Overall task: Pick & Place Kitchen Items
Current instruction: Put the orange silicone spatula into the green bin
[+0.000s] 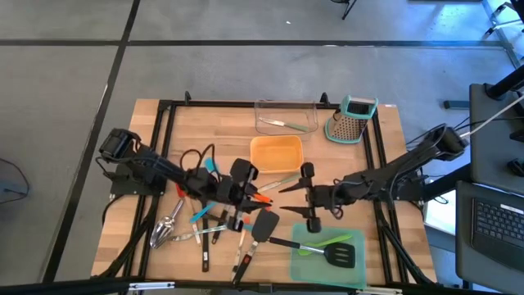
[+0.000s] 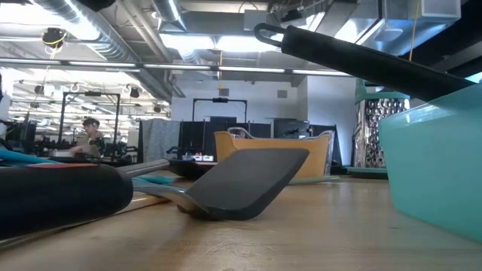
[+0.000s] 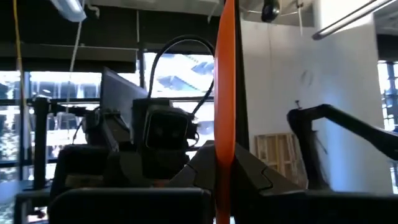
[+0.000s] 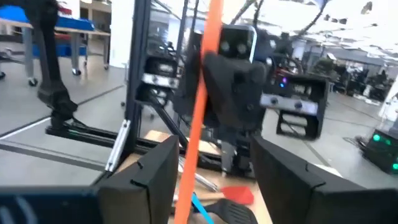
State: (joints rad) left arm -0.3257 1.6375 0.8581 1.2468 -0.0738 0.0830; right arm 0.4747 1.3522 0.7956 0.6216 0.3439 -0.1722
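orange tool (image 3: 225, 93) clamped in left claw (image 1: 246, 195).

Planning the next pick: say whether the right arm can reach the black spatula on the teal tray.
Probably yes: right gripper hangs open near teal tray, black spatula lies uncovered.

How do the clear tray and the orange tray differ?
The clear tray is see-through and holds a small utensil; the orange tray is opaque and looks empty. The clear tray sits at the table's far edge, the orange tray nearer the middle. Both are open-topped and rectangular.
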